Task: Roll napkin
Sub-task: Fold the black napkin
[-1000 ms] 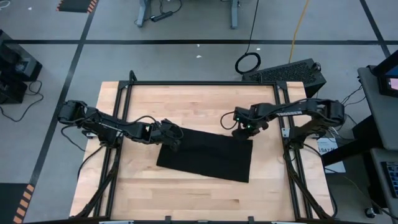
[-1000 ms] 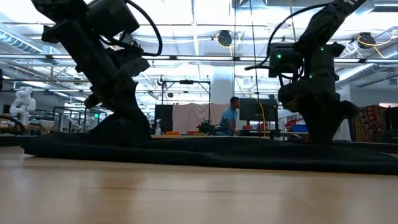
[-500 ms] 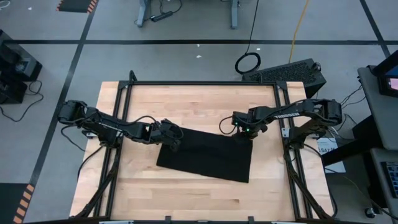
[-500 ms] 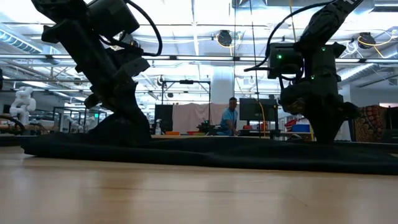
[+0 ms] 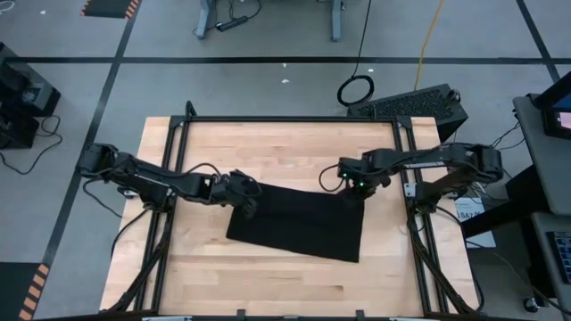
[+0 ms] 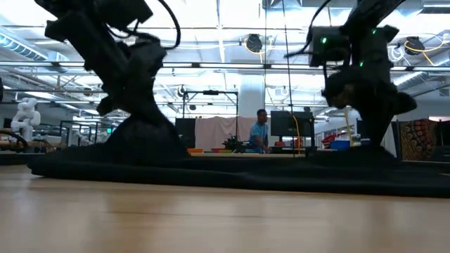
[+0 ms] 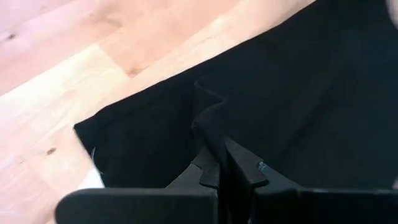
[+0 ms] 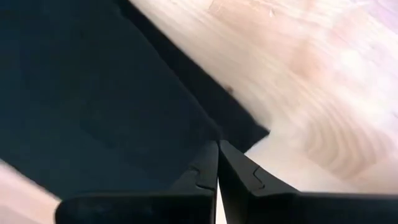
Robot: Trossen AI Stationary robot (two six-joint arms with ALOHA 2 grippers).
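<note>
Black napkin (image 5: 299, 223) flat on wooden table (image 5: 268, 152), roughly center, slightly skewed, near edge toward front. Left gripper (image 5: 243, 201) at napkin's far-left corner, fingers pinched together on a raised fold of cloth, clear in left wrist view (image 7: 217, 165). Right gripper (image 5: 353, 194) at far-right corner, fingers (image 8: 239, 174) pressed together at the cloth edge (image 8: 124, 99); actual grip on fabric hard to confirm. Low view: both arms down on the napkin (image 6: 232, 176), cloth bunched up under left one. Person (image 6: 260, 130) visible far behind in room
</note>
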